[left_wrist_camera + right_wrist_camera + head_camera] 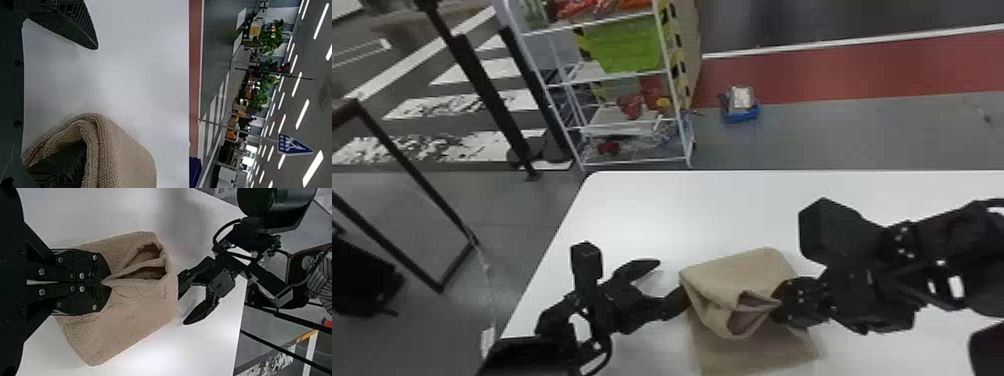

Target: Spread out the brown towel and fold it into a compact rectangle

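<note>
Far left, on the floor beyond the table's side, you've got a black metal frame (407, 170), then a dark post (492, 100). Next comes the white rack (678, 85), standing past the far edge of the table (642, 210), with a green bin (632, 45) on one shelf. None of them touches the cloth.

Now near the table's left side, here's your left gripper (673, 280): jaws spread wide, one finger tucked into the towel's fold, the other out over bare tabletop on the far side. No grasp there.

Just right of it, between your two grippers, sits the brown towel (737, 267), partly folded on the table, a loose, gaping fold facing near and right, a flatter layer spread underneath toward you. Behind, on the floor, a blue box (742, 117), well apart.

And on the right, your right gripper (778, 305) is clenched on the towel's edge, its arm (922, 260) stretching across the right side of the table and blocking that side.
</note>
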You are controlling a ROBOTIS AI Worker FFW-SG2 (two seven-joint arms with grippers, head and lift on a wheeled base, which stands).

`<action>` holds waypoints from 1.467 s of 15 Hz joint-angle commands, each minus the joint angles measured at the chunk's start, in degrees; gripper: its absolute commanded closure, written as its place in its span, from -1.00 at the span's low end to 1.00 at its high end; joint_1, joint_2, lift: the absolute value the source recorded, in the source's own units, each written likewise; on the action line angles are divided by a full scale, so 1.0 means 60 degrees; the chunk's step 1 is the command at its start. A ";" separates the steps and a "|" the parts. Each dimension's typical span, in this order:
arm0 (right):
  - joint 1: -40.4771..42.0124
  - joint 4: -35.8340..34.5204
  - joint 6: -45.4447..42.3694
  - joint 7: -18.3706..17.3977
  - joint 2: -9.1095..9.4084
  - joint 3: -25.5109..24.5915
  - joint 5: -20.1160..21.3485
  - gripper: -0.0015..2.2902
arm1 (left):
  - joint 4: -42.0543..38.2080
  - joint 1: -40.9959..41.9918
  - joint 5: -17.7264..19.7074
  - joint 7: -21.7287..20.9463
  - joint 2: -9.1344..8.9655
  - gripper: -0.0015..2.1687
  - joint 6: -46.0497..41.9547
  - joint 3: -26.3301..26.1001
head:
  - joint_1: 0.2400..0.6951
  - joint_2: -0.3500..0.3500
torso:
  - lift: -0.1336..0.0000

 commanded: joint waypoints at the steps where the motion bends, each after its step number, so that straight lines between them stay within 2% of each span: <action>1: 0.0006 0.0189 -0.0038 0.0075 -0.0011 0.0356 0.0265 0.44 | 0.0004 0.0000 0.0000 0.0015 -0.0025 -0.95 -0.0015 -0.0007 | 1.00 0.90 | -0.85; 3: 0.0006 0.0408 -0.0097 0.0075 -0.0011 0.0634 0.0572 0.44 | 0.0004 0.0000 0.0000 -0.0015 -0.0025 -0.95 -0.0015 -0.0007 | 1.00 0.93 | -0.85; 8: 0.0006 0.0628 -0.0126 0.0075 -0.0055 0.0971 0.0704 0.44 | 0.0018 0.0029 0.0000 -0.0015 -0.0025 -0.94 -0.0103 -0.0007 | 1.00 0.93 | -0.85; 14: -0.0038 0.0657 0.0050 0.0075 0.0092 0.1132 0.0484 0.44 | 0.0004 0.0029 0.0000 -0.0073 -0.0025 -0.94 -0.0103 -0.0007 | 1.00 0.97 | -0.85; 17: 0.0006 0.0760 0.0137 0.0075 0.0180 0.1425 0.0484 0.35 | -0.0040 0.0044 0.0000 -0.0103 -0.0025 -0.94 -0.0103 -0.0051 | 1.00 1.00 | -0.85; 18: 0.0006 0.0775 0.0196 0.0075 0.0194 0.1425 0.0440 0.21 | -0.0040 0.0059 0.0000 -0.0117 -0.0025 -0.94 -0.0103 -0.0051 | 1.00 1.00 | -0.85; 20: 0.0006 0.0760 0.0489 0.0075 0.0209 0.1293 0.0148 -0.73 | -0.0055 0.0073 0.0015 -0.0117 -0.0025 -0.94 -0.0103 -0.0037 | 1.00 1.00 | -0.85; 21: 0.0006 0.0731 0.0518 0.0075 0.0209 0.1132 -0.0116 -0.91 | -0.0055 0.0073 0.0015 -0.0117 -0.0025 -0.94 -0.0103 -0.0022 | 1.00 1.00 | -0.85; 22: 0.0035 0.0716 0.0694 0.0075 0.0253 0.0795 -0.0600 -0.94 | -0.0070 0.0088 0.0015 -0.0117 -0.0025 -0.94 -0.0103 -0.0022 | 1.00 1.00 | -0.85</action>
